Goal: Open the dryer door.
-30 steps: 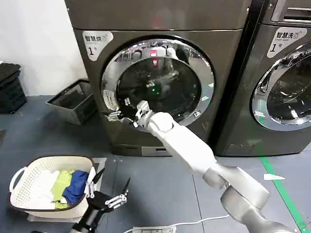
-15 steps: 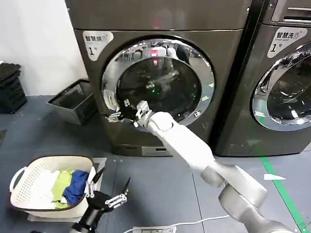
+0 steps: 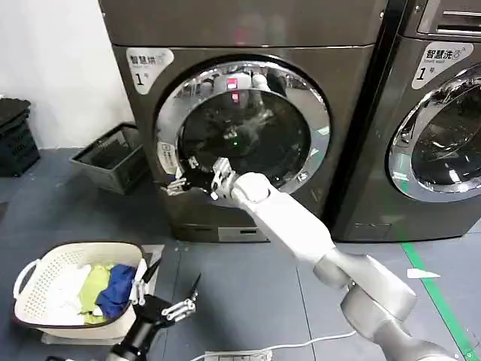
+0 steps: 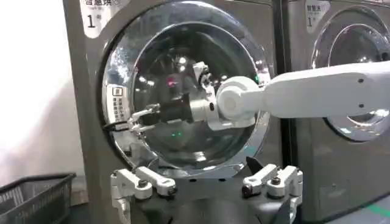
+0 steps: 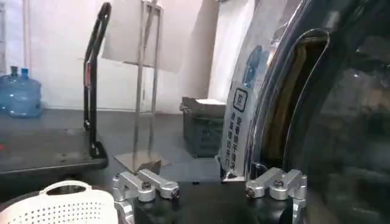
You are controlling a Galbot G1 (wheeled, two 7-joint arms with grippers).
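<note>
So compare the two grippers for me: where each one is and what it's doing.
The right gripper reaches up to the left rim of the dryer door; the left gripper hangs well above the floor beside the laundry basket. Both have open fingers, gripping nothing.

My head camera looks forward and down from well back at the dryer door (image 3: 242, 129), my left wrist camera faces the same door (image 4: 183, 91) from about door height, and my right wrist camera sits close against its rim (image 5: 277, 103).
</note>
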